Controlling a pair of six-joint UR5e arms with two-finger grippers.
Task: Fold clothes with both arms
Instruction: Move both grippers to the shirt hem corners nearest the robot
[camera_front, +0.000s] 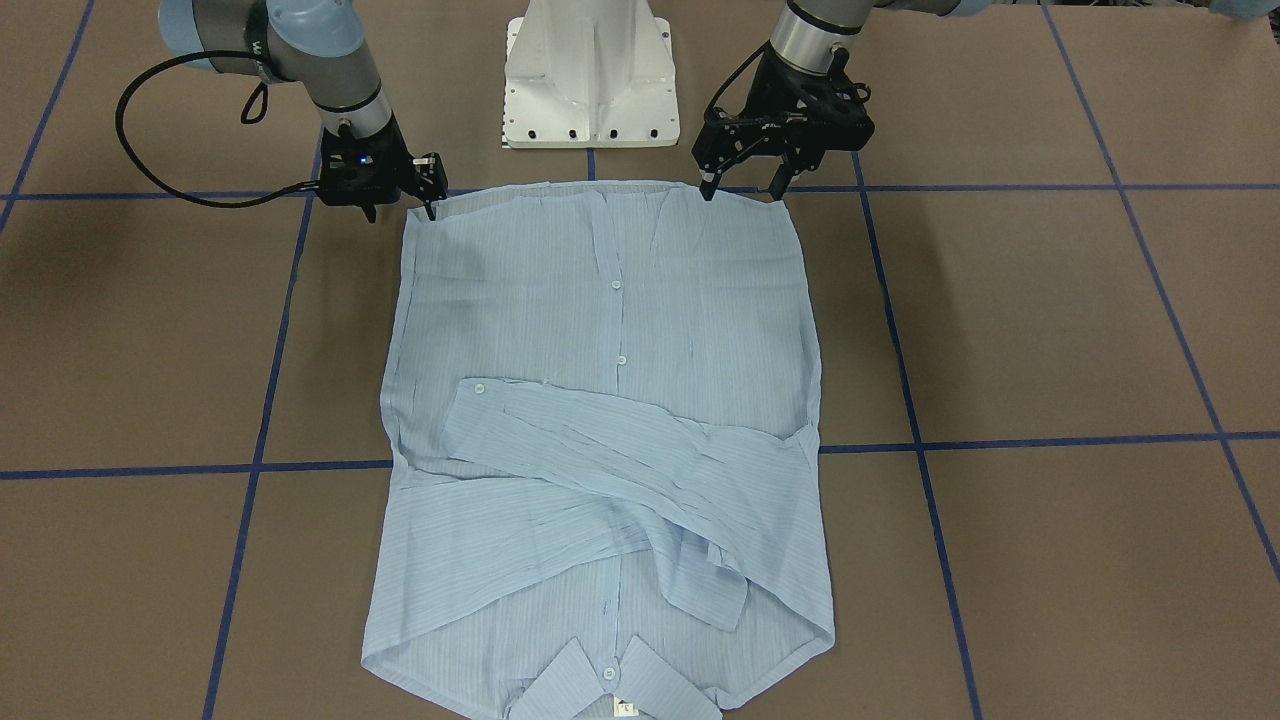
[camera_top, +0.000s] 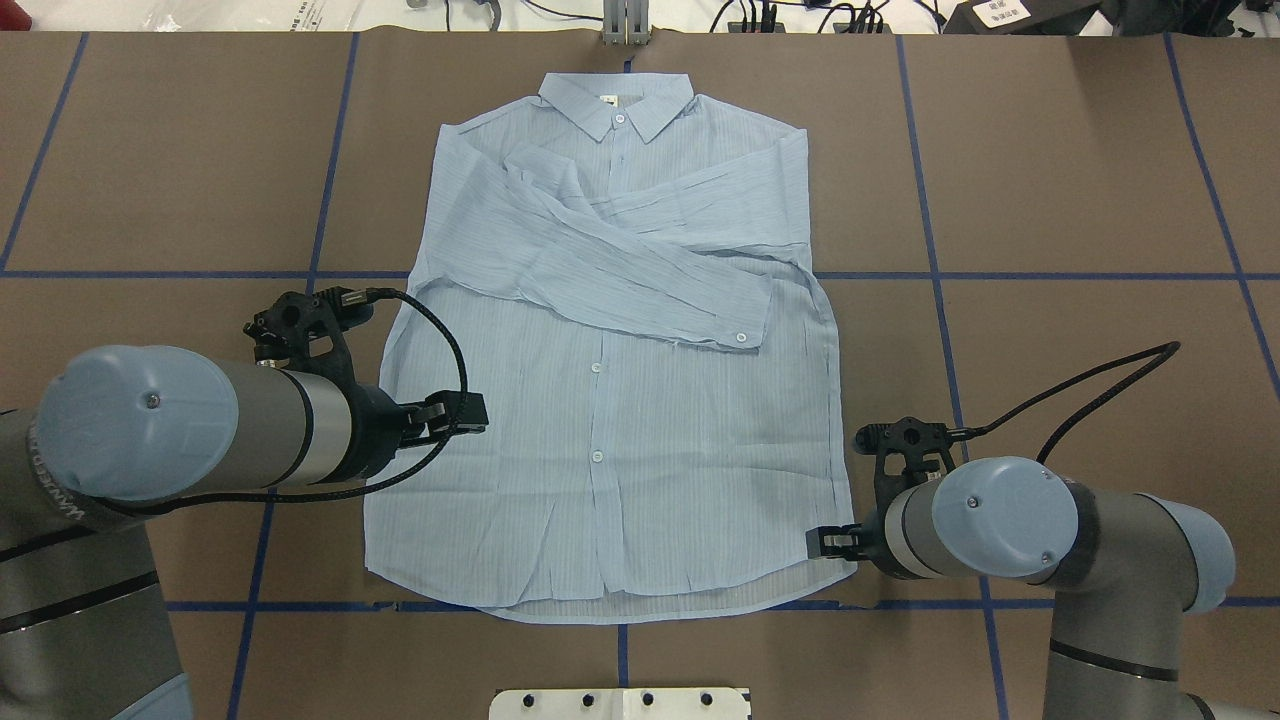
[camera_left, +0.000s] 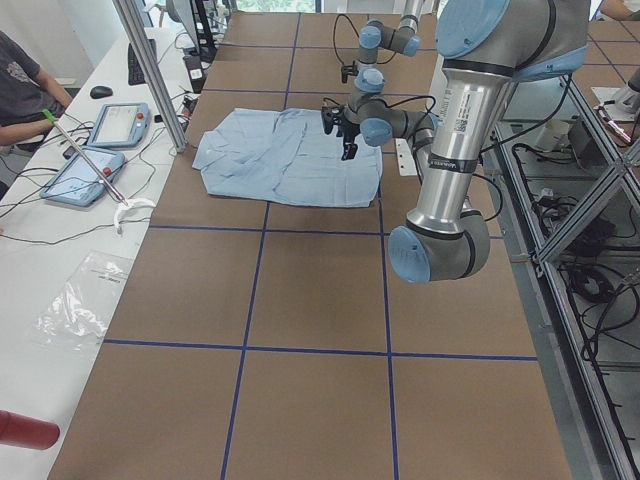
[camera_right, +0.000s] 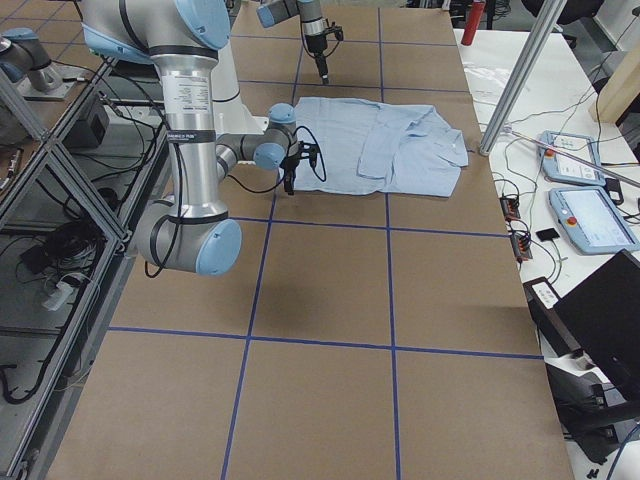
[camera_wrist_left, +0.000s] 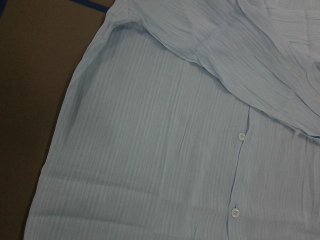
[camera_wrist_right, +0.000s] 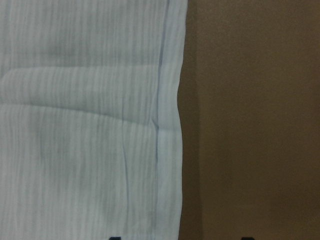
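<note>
Light-blue shirt (camera_top: 610, 440) lies flat mid-table, sleeves crossed, collar at the far end, so the fold probably goes best if both grippers pinch the near hem corners together and lift evenly. Left gripper (camera_front: 742, 186) hangs above the cloth, jaws apart and empty. Right gripper (camera_front: 402, 205) sits low by the right hem corner, also apart, holding nothing.

Light: bright, even, from overhead.
Shadows: soft, faint patches on the desk (camera_front: 130, 300) and on the shirt (camera_front: 600, 420).
Focus: fixed views sharp; wrist views dimmer, slightly soft.
</note>
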